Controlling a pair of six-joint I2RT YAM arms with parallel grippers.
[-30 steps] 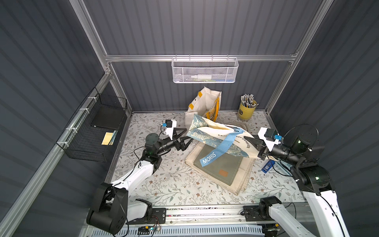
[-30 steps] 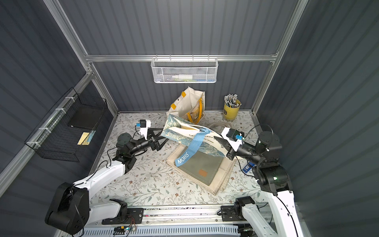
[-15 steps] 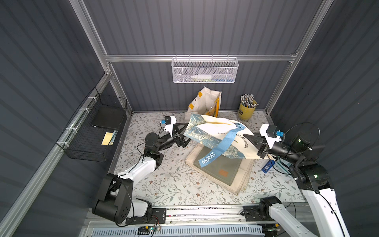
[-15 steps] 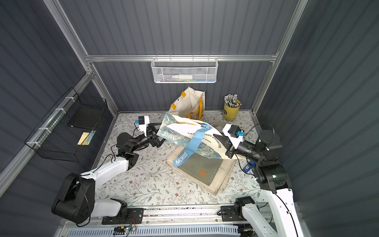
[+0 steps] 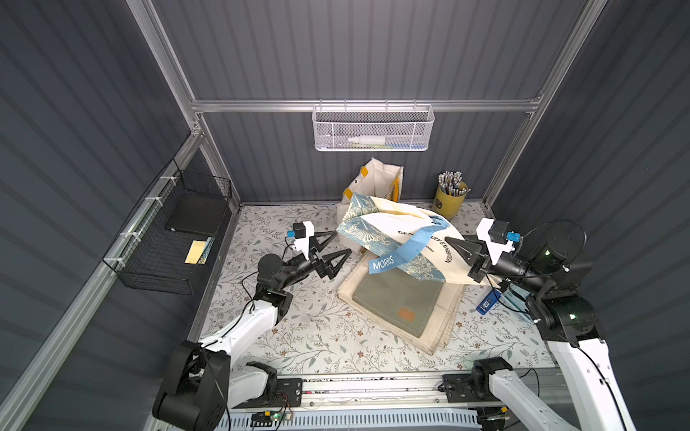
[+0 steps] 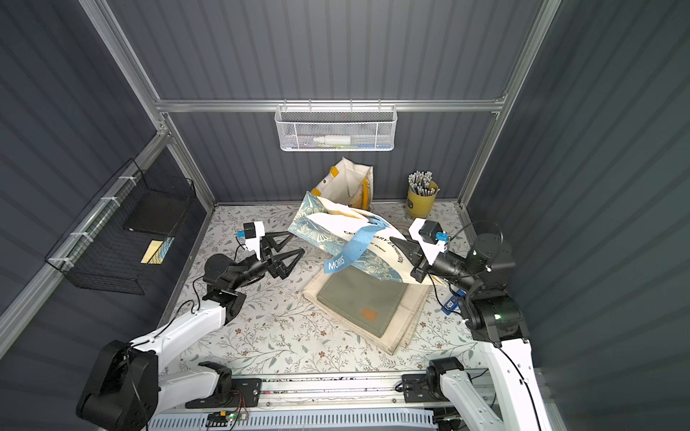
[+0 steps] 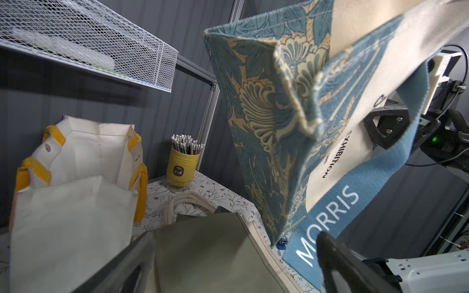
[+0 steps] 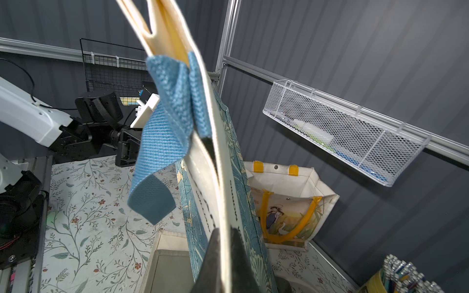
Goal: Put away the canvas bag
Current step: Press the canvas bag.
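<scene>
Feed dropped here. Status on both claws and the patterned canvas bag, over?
Right claw shut on canvas bag, held above folded bags. Left claw open, empty, beside its corner. Blue strap dangling; open tote behind.

Robot lab booth, grey ribbed walls (image 5: 373,48), aluminium frame (image 5: 261,105), wire basket (image 5: 373,128), floral tabletop (image 5: 317,336), base rail (image 5: 373,389)

"MORRIS" on blue strap (image 7: 330,215), "EXHIBITION" on canvas bag (image 7: 266,121)
</scene>
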